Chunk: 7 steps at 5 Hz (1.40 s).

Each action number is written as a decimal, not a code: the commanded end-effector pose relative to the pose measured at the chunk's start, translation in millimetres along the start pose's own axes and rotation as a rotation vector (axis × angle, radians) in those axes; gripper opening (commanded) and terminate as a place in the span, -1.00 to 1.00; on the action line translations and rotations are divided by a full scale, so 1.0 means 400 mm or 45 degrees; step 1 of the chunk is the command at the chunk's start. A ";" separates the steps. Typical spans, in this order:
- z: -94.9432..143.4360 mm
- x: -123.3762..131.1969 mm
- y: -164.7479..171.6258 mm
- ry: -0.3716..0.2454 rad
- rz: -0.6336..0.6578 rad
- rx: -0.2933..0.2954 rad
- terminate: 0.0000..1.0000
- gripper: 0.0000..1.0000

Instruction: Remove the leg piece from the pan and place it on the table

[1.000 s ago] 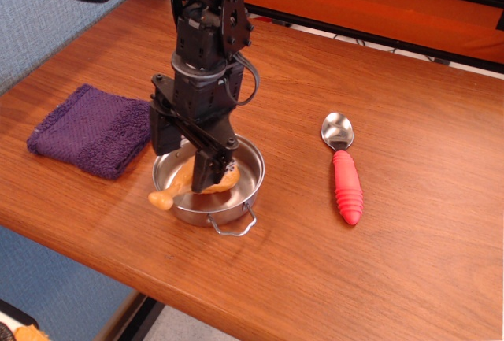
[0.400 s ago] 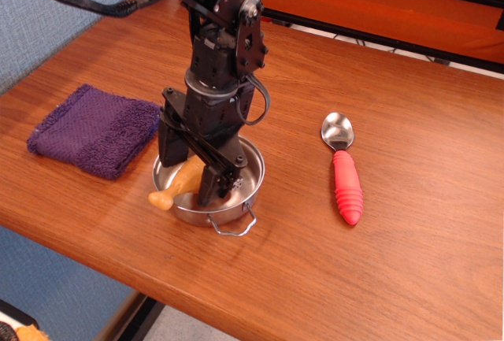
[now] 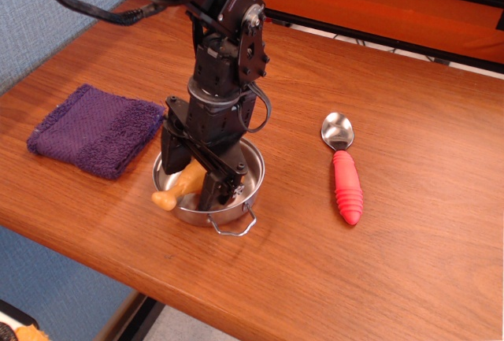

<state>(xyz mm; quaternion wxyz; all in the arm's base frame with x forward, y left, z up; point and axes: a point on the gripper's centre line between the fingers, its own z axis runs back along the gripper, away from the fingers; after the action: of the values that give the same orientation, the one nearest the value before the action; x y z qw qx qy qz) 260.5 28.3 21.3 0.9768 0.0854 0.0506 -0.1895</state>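
The table (image 3: 409, 262) carries a purple cloth (image 3: 94, 128) at one side, a red-handled spoon (image 3: 344, 169) at the other and the pan (image 3: 250, 169) between them, and none of the task looks done. The tool (image 3: 193, 179) reaches down into the pan, its two fingers straddling the leg piece (image 3: 181, 186), which lies in the pan with its bone tip over the rim. Whether the tool is clenched on it cannot be told; lifting out and setting down are left

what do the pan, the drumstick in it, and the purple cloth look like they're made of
Pan: likely polished steel, going by its mirror-like grey shine and thin wire loop handle.
Drumstick: probably moulded plastic, with a smooth, even orange-tan surface and soft gloss.
Purple cloth: seemingly terry or knitted fabric, matte, with a nubby looped texture and a thick folded edge.
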 end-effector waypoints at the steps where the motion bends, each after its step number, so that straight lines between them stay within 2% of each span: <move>1: 0.018 -0.001 0.025 -0.031 0.015 0.009 -1.00 1.00; 2: 0.025 -0.005 0.025 -0.042 0.015 0.016 -1.00 -1.00; 3: 0.032 -0.007 0.028 -0.055 0.018 0.007 -1.00 -1.00; 4: 0.054 -0.006 0.038 -0.068 0.033 0.032 -1.00 -1.00; 5: 0.098 -0.009 0.051 -0.122 0.048 0.060 -1.00 -1.00; 6: 0.139 -0.015 0.058 -0.141 0.083 0.116 -1.00 -1.00; 7: 0.169 -0.016 0.033 -0.181 0.038 0.142 -1.00 -1.00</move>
<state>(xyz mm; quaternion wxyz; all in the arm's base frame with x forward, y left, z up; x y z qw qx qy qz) 265.7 25.4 78.9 0.9746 0.1224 -0.0117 -0.1870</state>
